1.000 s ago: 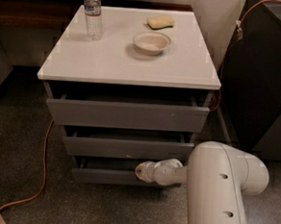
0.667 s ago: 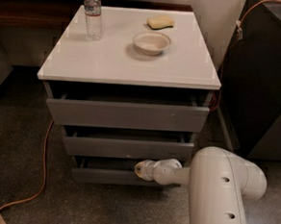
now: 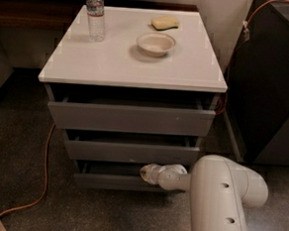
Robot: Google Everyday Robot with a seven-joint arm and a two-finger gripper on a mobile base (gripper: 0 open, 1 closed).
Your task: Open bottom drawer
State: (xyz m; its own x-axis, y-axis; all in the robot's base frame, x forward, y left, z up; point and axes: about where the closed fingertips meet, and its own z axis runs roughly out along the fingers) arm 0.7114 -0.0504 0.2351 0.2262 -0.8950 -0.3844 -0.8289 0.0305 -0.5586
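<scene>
The bottom drawer (image 3: 110, 180) is the lowest grey flat front of the white-topped cabinet (image 3: 133, 62). It stands pulled out a little, with a dark gap above its top edge. My gripper (image 3: 146, 172) is at the drawer's upper edge, right of centre, its tip reaching into that gap. The white arm (image 3: 218, 202) comes in from the lower right.
Above are the middle drawer (image 3: 132, 151) and top drawer (image 3: 129, 117), both slightly out. A water bottle (image 3: 95, 12), a white bowl (image 3: 155, 42) and a yellow sponge (image 3: 165, 22) sit on the top. An orange cable (image 3: 43, 180) lies on the floor at left. A dark cabinet (image 3: 270, 86) stands right.
The arm has shifted slightly to the left, with the gripper still at the bottom drawer's top edge. The drawer looks about the same.
</scene>
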